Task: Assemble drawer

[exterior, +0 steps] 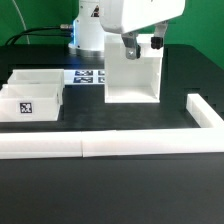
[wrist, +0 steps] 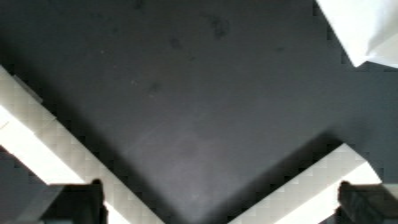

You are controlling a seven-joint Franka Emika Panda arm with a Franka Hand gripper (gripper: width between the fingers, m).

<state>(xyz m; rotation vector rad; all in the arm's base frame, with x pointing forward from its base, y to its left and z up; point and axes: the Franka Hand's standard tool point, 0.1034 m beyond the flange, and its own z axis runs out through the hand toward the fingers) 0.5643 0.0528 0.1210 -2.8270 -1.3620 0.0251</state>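
The tall white drawer case [exterior: 132, 78] stands on the black table behind the middle. My gripper [exterior: 140, 45] hangs right over its top edge, jaws open and holding nothing. In the wrist view the gripper [wrist: 221, 212] shows only its dark fingertips [wrist: 71, 206] at the two lower corners. Two white stretches of the border rail run as a V between them over the black table. Two open-top trays lie at the exterior view's left: one with a square tag [exterior: 30, 103] and one behind it [exterior: 38, 78].
The marker board [exterior: 88, 77] lies flat left of the case, by the arm's base. A long low white border rail [exterior: 100, 146] runs along the front and turns back at the exterior view's right [exterior: 203, 108]. A white piece [wrist: 366, 30] shows at a corner of the wrist view.
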